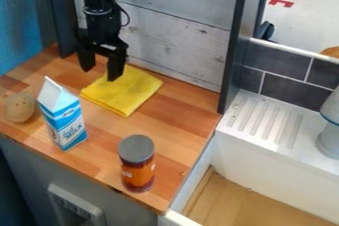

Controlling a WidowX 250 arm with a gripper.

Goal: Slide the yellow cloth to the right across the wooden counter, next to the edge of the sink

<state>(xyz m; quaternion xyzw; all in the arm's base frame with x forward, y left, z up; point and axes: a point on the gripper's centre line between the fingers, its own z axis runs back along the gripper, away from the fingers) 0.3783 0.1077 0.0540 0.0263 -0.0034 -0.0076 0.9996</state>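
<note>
1. The pincer point(101, 66) stands wide, its two fingers well apart with nothing gripped between them; one tip is over the cloth's far edge, and whether it touches cannot be told.
2. The yellow cloth point(122, 91) lies folded on the worktop point(179, 143).
3. Nearer the camera than the cloth, to its left, the milk carton point(63, 118) stands upright, contents hidden.
4. The lidded jar point(137, 163) stands in front of the cloth, reddish-brown below its grey lid.
5. Left of the cloth lies a potato point(21, 107).

"milk" on the carton point(63, 116)
</note>
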